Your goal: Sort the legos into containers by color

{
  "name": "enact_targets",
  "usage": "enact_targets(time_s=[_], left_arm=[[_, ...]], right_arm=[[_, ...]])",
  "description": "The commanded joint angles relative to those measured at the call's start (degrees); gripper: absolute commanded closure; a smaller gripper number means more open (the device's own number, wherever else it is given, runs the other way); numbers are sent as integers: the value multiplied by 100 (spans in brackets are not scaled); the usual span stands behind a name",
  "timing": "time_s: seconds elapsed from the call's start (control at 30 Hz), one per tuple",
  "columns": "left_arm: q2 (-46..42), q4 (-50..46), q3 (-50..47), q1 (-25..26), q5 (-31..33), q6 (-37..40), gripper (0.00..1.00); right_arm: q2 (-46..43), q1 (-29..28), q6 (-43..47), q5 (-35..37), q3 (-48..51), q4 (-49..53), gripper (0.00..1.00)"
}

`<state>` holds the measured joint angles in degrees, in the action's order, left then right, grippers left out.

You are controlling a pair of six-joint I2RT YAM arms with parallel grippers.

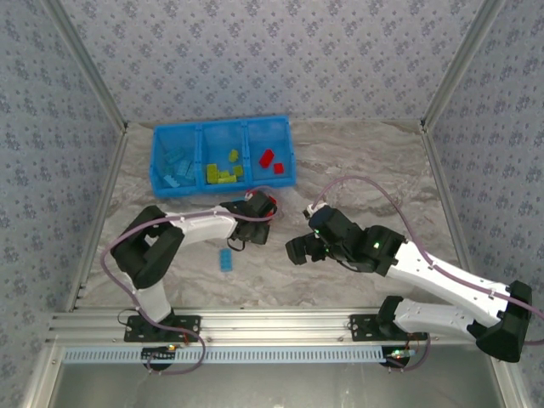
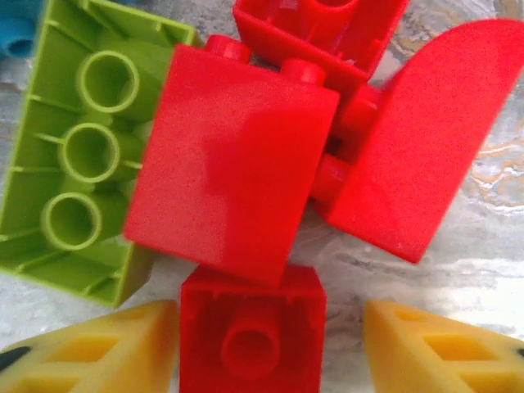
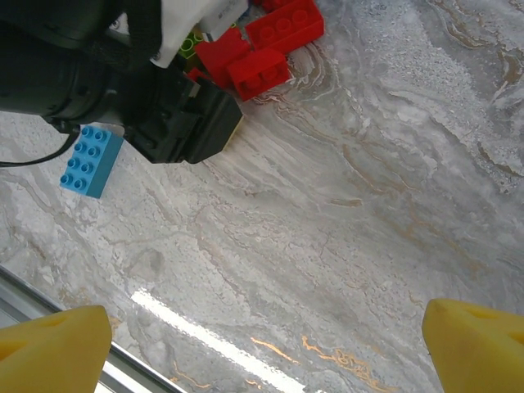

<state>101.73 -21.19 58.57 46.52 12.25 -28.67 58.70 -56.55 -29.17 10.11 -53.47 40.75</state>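
Yellow fingertips (image 2: 90, 352) of the left gripper (image 2: 270, 352) stand partway open on either side of a small red brick (image 2: 250, 327). One pad is just beside it and the other leaves a sliver of table showing, so the brick is straddled rather than clamped. Over that brick leans a larger red brick (image 2: 229, 164), with a red sloped piece (image 2: 426, 139) touching on one side and an upturned lime green brick (image 2: 82, 155) on the other, all loose on the marble table (image 1: 357, 170). The right gripper (image 3: 264, 348) hangs spread wide over bare table near that pile, with nothing between its pads. A light blue brick (image 1: 226, 259) lies alone, closer to the arm bases. On the far side of the pile sits the blue tray (image 1: 221, 124), with light blue legos (image 1: 176, 166) in its left compartment, lime green ones (image 1: 223, 172) in the middle and red ones (image 1: 270, 160) in the right.
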Motion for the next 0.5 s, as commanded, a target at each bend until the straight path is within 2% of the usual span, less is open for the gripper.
enact_targets(time_s=[0.0, 0.13, 0.27, 0.47], left_arm=[[177, 116, 156, 22, 342, -9, 48], [138, 193, 107, 36, 251, -1, 62], [-162, 238, 49, 83, -105, 147, 74], [-1047, -249, 353, 381, 2, 242, 75]], right_arm=[[-51, -39, -138, 115, 43, 82, 0], [-60, -52, -159, 19, 47, 86, 0], [-110, -57, -209, -33, 32, 39, 0], [-362, -57, -306, 52, 4, -68, 0]])
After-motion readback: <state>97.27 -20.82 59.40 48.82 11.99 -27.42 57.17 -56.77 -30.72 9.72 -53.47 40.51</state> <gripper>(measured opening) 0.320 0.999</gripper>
